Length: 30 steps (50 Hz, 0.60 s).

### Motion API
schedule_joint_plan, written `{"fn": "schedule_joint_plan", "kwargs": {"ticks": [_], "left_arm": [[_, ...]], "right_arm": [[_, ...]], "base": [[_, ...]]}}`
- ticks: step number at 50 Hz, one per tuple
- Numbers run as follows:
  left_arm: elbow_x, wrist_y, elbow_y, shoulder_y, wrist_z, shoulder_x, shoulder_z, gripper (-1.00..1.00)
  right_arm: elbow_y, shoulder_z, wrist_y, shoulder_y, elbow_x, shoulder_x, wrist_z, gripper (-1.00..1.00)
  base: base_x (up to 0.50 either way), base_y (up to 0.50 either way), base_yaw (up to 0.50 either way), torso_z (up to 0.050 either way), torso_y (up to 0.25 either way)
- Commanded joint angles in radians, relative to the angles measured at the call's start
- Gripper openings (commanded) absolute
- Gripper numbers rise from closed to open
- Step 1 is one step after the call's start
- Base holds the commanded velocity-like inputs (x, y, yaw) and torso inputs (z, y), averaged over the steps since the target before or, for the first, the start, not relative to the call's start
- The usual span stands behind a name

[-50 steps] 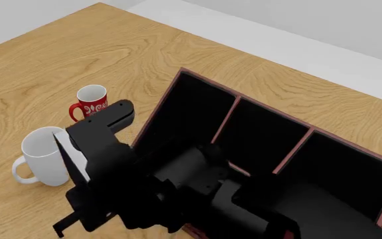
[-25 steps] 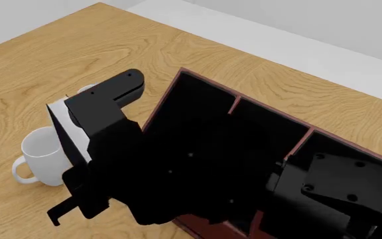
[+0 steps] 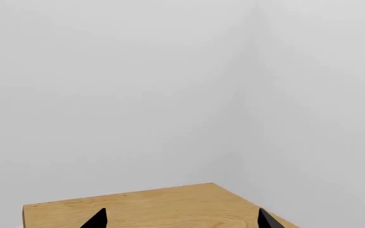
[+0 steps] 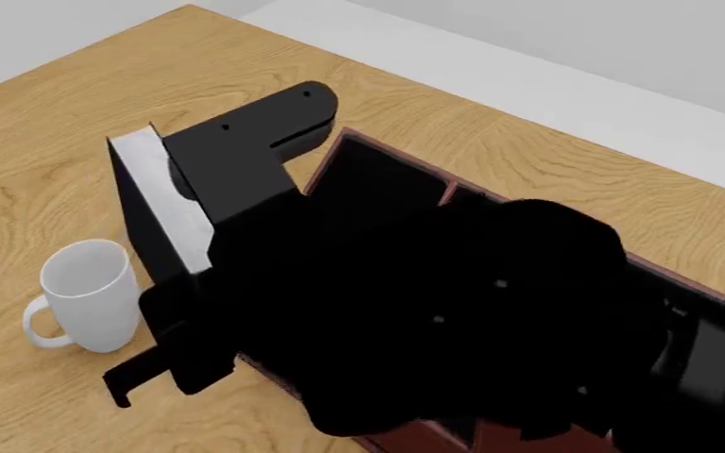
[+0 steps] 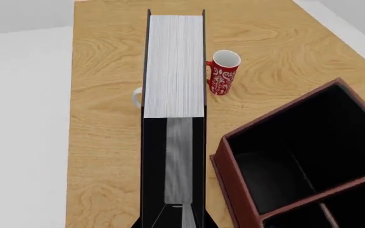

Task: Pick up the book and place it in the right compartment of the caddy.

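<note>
Your right gripper [image 5: 173, 216] is clamping the book [image 5: 173, 66] between its jaws, lifting it clear of the wooden table [image 5: 106, 142]. In the right wrist view the book's long axis is running straight away from the gripper, from the bottom centre of the frame to the top centre, with its white page edges facing the camera and a thin black cover on each side. In the head view the book [image 4: 167, 212] is sitting in the left half of the frame, white page edge turned up toward the camera, above the table and just left of the caddy [image 4: 376, 170].

You are looking at one book, one caddy and two mugs. The white mug [image 4: 86, 293] is standing at the lower left of the head view. The red mug [image 5: 223, 72] is standing right of the book in the right wrist view, carrying a white ornamental pattern that is too small to read as writing. No lettering is showing on the book.

The caddy's black-lined compartments [image 5: 290, 147] are filling the lower right of the wrist view; the arm is hiding most of the caddy in the head view.

Your left gripper [image 3: 181, 219] is showing two fingertips set wide apart, holding nothing.
</note>
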Motion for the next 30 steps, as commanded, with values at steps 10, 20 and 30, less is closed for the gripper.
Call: {"fn": "schedule_joint_plan", "kwargs": {"ticks": [10,20,30], "left_arm": [[-0.001,0.004,0.001,0.001,-0.001,-0.003,0.004,1.00],[-0.002,0.005,0.004,0.004,-0.002,-0.004,0.007,1.00],[0.008,0.009,-0.014,-0.006,0.000,-0.003,0.021,1.00]], "right_arm": [[-0.112,0.107,0.039,0.102,0.091,0.139,0.081,-1.00],[-0.112,0.144,0.070,0.179,0.193,0.223,0.121,-1.00],[-0.097,0.160,0.086,0.203,0.222,0.286,0.124,-1.00]], "base": [[0.00,0.00,0.00,0.000,0.002],[0.00,0.00,0.00,0.002,0.001],[0.00,0.00,0.00,0.000,0.001]]}}
